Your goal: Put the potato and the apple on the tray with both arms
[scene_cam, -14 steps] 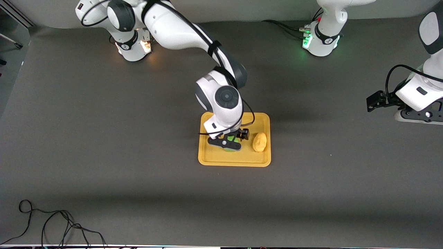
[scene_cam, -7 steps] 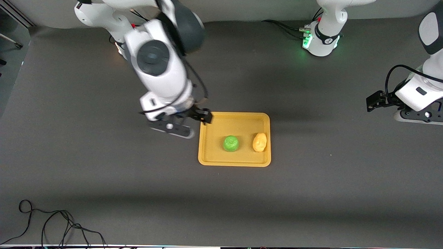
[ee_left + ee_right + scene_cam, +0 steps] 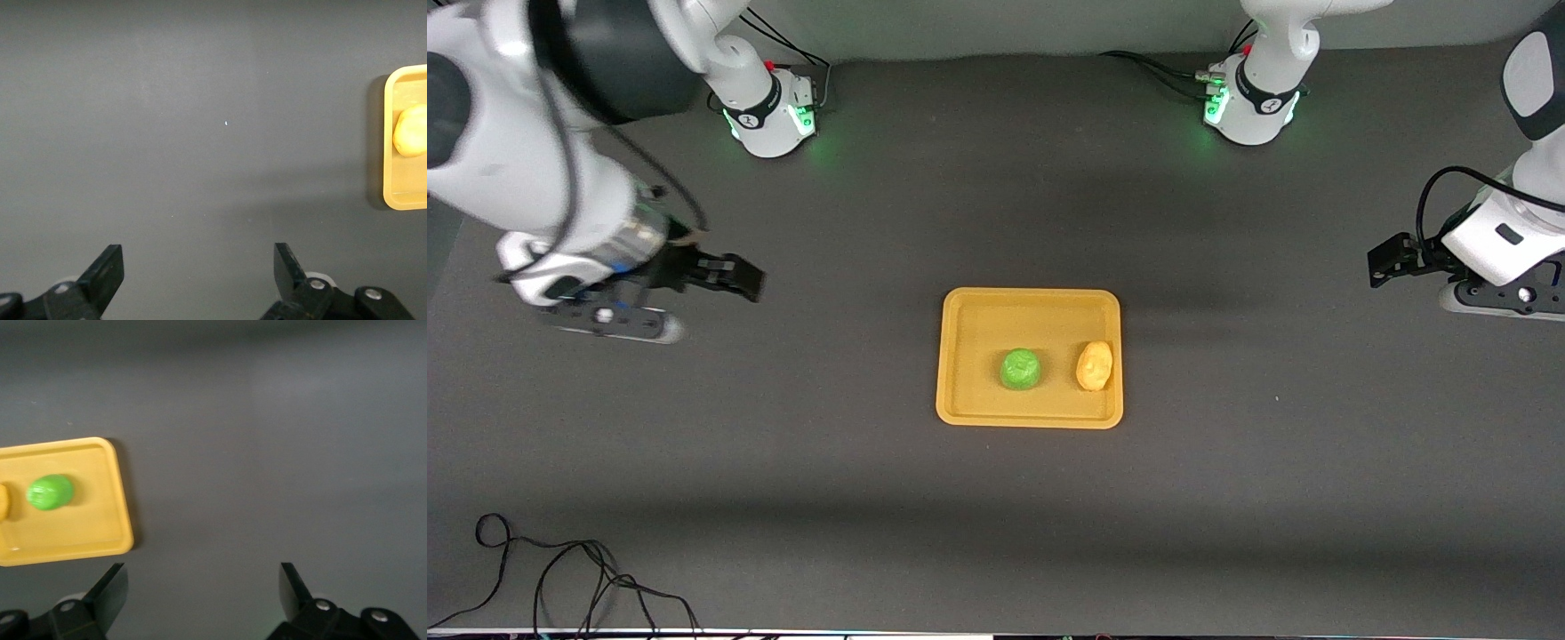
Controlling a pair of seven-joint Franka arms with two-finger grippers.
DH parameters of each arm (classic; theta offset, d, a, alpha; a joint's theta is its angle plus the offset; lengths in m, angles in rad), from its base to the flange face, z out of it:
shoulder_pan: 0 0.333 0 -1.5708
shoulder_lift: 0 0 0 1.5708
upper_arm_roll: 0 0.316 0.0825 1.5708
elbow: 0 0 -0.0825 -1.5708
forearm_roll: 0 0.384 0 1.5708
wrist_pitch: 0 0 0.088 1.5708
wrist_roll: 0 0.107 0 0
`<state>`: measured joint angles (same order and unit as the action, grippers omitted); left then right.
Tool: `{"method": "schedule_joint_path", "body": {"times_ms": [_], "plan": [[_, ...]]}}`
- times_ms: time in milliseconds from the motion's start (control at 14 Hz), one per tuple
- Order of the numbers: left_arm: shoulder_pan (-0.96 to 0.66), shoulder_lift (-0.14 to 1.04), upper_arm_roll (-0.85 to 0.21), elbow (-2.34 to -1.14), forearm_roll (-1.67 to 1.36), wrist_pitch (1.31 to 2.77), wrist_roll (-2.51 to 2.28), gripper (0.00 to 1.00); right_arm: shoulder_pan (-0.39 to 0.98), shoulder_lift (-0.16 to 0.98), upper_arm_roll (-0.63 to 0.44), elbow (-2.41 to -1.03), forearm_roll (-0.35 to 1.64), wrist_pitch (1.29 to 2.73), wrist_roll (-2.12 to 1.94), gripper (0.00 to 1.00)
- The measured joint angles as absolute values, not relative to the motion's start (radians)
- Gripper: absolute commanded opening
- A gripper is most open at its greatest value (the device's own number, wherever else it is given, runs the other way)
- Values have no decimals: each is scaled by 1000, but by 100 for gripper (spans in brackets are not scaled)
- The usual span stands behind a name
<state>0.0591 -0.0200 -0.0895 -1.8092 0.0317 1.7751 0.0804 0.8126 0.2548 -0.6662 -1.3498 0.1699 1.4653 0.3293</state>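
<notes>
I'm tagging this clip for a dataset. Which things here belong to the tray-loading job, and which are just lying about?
Part of the job:
- tray
- apple, on the tray
- potato, on the tray beside the apple
- right gripper, open, over bare table at the right arm's end
- left gripper, open, waiting at the left arm's end

Just lying about:
- black cable at the table edge nearest the front camera
</notes>
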Motion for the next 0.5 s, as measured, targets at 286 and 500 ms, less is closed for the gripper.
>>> {"method": "schedule_joint_path", "body": {"times_ms": [286,500], "plan": [[59,-20,-90,-1809,32,1773,81,100,482,109,-427,-1460,104,1466,188,100],[59,-20,-90,-1809,32,1772,81,100,228,74,-244,-1486,85,1467,103,100]]}}
